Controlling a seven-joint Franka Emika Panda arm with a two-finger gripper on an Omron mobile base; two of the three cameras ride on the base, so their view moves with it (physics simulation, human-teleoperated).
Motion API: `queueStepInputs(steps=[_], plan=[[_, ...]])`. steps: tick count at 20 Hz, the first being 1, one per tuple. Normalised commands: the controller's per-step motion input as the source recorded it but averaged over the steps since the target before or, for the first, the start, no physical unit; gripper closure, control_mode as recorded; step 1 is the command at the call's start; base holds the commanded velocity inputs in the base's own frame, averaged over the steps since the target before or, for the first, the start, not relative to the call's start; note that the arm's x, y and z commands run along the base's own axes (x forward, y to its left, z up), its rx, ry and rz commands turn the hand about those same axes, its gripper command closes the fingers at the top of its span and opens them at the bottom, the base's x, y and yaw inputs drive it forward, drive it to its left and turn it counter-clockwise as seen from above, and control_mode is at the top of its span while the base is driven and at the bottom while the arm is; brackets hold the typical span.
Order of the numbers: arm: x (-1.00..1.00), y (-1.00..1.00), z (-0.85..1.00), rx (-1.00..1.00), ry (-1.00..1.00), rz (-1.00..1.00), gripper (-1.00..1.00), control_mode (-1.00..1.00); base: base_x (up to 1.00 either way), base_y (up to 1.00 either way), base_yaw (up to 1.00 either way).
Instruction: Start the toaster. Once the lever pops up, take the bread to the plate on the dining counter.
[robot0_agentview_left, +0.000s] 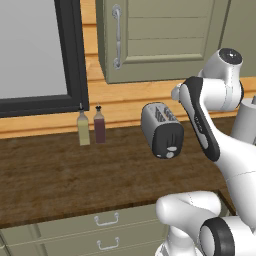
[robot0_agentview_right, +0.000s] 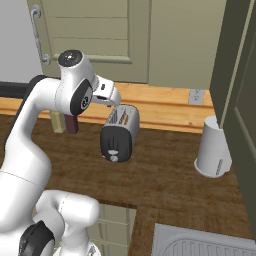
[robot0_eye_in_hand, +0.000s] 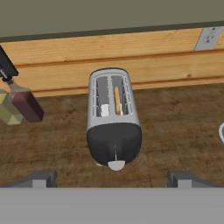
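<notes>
The silver-grey toaster (robot0_eye_in_hand: 113, 118) stands on the brown wood counter (robot0_agentview_left: 60, 175) with its black end face toward me. It is also in the base views (robot0_agentview_left: 162, 129) (robot0_agentview_right: 120, 131). The small whitish lever (robot0_agentview_left: 171, 148) sits on that face just above the round knob. The bread (robot0_eye_in_hand: 117, 99) shows as a thin tan edge down in the right slot. My gripper (robot0_eye_in_hand: 111, 181) hovers above and in front of the toaster, open, with nothing between its fingers. The plate and the dining counter are out of view.
Two bottles, one yellowish (robot0_agentview_left: 84, 129) and one dark red (robot0_agentview_left: 100, 126), stand against the wall left of the toaster. A white canister (robot0_agentview_right: 214, 150) stands to the right, with a sink (robot0_agentview_right: 200, 245) near it. Wall cabinets (robot0_agentview_left: 160, 40) hang overhead.
</notes>
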Motion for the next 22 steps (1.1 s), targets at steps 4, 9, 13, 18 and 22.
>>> queueStepInputs(steps=[4, 9, 13, 18, 22], plan=[[0.0, 0.0, 0.0, 0.0, 0.0, 0.0, -1.0, -1.0, 0.0, 0.0, 0.0], [0.0, 0.0, 0.0, 0.0, 0.0, 0.0, -1.0, -1.0, 0.0, 0.0, 0.0], [0.0, 0.0, 0.0, 0.0, 0.0, 0.0, -1.0, -1.0, 0.0, 0.0, 0.0], [0.0, 0.0, 0.0, 0.0, 0.0, 0.0, -1.0, -1.0, 0.0, 0.0, 0.0], [0.0, 0.0, 0.0, 0.0, 0.0, 0.0, -1.0, -1.0, 0.0, 0.0, 0.0]])
